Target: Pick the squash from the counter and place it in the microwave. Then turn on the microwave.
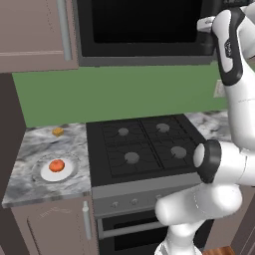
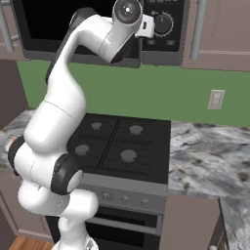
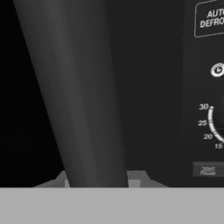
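Hand at the large dark grey microwave (image 1: 144, 30) with black glass door; squash not yet fetched.

The two-finger gripper (image 3: 98, 177), jaws narrowed around the microwave's long vertical dark handle (image 3: 83, 96), could slip off if it pulls askew, leaving the door shut; the small rounded orange-red squash (image 1: 57, 165) sits on a round white plate (image 1: 71, 172) on the grey-white marbled counter (image 1: 30, 144), well below and left of the microwave; glossy, slightly oval, liable to roll.

Squash (image 1: 57, 165) on plate (image 1: 68, 172), left of stove (image 1: 144, 147).

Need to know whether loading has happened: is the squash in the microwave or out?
Out. The squash sits on a white plate on the counter.
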Motion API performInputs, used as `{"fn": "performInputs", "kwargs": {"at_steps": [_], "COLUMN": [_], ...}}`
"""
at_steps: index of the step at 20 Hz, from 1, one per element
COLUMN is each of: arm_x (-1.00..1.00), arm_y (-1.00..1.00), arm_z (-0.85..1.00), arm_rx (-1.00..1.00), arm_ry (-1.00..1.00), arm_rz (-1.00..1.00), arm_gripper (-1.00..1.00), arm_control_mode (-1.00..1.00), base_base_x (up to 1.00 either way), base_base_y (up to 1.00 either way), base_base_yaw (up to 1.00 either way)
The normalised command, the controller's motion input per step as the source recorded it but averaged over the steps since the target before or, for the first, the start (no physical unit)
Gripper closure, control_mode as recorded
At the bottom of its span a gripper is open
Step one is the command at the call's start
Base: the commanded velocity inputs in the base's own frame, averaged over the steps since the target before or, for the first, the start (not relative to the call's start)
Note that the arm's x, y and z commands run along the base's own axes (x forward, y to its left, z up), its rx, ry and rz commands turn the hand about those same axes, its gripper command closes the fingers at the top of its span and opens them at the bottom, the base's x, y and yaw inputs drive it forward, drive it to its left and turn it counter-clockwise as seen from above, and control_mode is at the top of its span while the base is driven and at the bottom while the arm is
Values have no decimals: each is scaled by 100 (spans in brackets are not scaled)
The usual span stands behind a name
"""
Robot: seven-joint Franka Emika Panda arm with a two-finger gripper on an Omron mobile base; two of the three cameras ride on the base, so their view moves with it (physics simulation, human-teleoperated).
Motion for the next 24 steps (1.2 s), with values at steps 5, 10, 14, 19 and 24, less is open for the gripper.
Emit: {"fn": "performInputs", "kwargs": {"at_steps": [5, 10, 14, 19, 24], "arm_x": [-66, -62, -65, -64, -64], "arm_y": [2, 9, 10, 8, 3], "arm_z": [0, -1, -3, 0, 0], "arm_rx": [0, 0, 0, 0, 0], "arm_ry": [-2, -4, -11, -6, 0], "arm_rz": [-5, -11, -15, -16, -15], "arm_gripper": [100, 100, 100, 100, 100], "arm_control_mode": [-100, -100, -100, -100, -100], "base_base_x": [0, 0, 0, 0, 0], "base_base_y": [0, 0, 0, 0, 0], "base_base_yaw": [0, 0, 0, 0, 0]}}
